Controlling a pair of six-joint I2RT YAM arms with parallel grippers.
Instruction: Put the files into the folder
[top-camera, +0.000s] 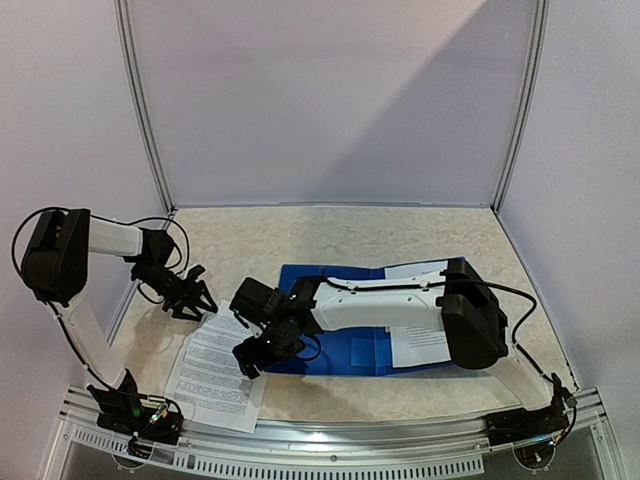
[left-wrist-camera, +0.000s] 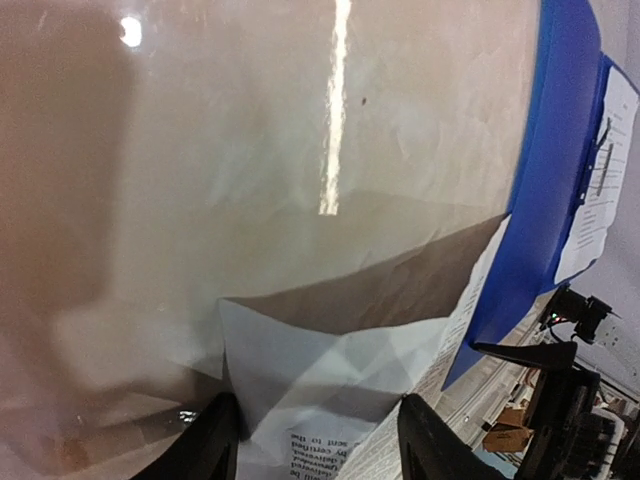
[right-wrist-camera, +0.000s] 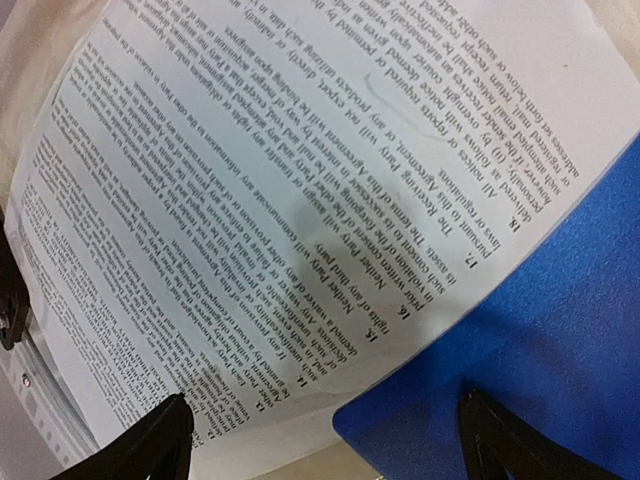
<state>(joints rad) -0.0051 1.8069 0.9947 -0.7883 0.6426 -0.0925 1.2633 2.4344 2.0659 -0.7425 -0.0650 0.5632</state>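
Note:
The dark-blue folder (top-camera: 350, 352) lies at the table's middle, with my right arm stretched across it. One printed sheet (top-camera: 213, 375) lies on the table to the folder's left. A second sheet (top-camera: 420, 345) lies on the folder's right part. My left gripper (top-camera: 192, 300) is open at the loose sheet's far corner. In the left wrist view that corner (left-wrist-camera: 330, 390) is lifted and creased between the open fingers (left-wrist-camera: 215, 445), with the folder (left-wrist-camera: 545, 180) at right. My right gripper (top-camera: 258, 352) is open above the folder's corner (right-wrist-camera: 540, 340) and the sheet (right-wrist-camera: 250, 200).
The table top (top-camera: 300, 235) is beige and speckled, with white walls on three sides. A metal rail (top-camera: 330, 435) runs along the near edge. The second sheet with a clip (left-wrist-camera: 600, 200) shows in the left wrist view.

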